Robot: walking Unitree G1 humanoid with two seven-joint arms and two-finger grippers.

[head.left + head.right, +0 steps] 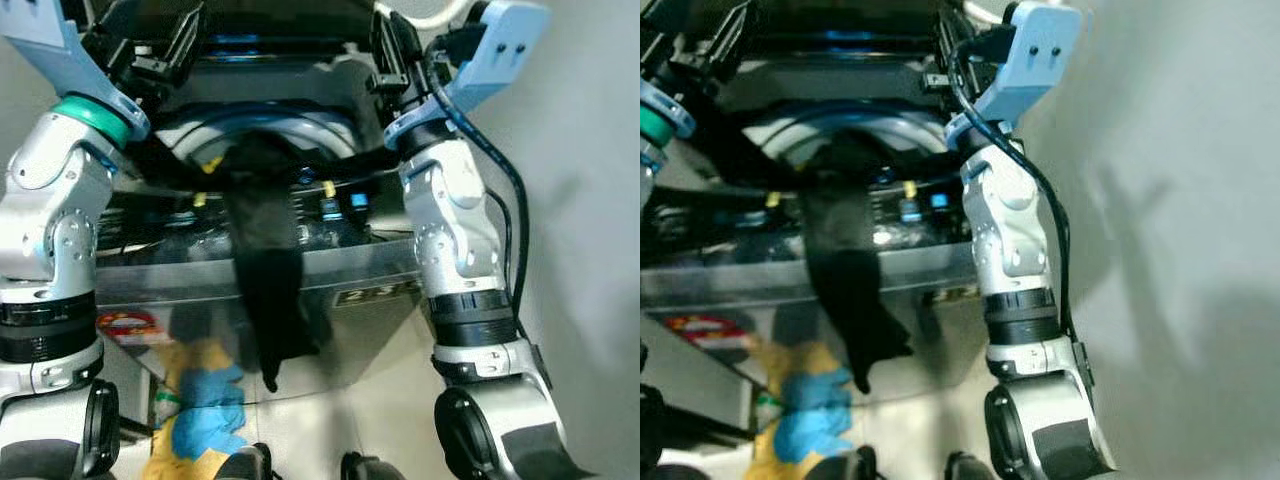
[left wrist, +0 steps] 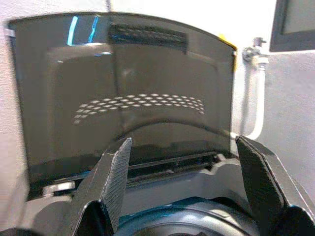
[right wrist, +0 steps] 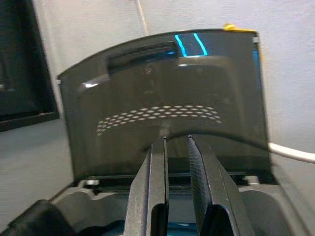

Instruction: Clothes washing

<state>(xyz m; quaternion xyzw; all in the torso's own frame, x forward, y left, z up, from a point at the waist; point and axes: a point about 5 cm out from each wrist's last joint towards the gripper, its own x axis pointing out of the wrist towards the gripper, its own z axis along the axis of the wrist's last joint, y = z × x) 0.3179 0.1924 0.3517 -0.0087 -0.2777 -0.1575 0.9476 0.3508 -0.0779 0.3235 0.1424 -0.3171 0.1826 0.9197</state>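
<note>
Over the washer (image 1: 330,300) rim a limp black garment (image 1: 262,270) hangs half out, so with your left gripper (image 2: 179,189) fingers spread and right gripper (image 3: 178,196) fingers nearly closed, pinch its bunched top; it's soft, light, and likely to slide.

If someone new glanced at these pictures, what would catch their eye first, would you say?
Most striking is the black garment draped over the front rim of the open top-loading washing machine, hanging down its front. Behind it the dark tinted lid stands raised against the wall. The left gripper is open and the right gripper nearly shut, both above the tub; blue and yellow laundry lies on the floor below.
</note>
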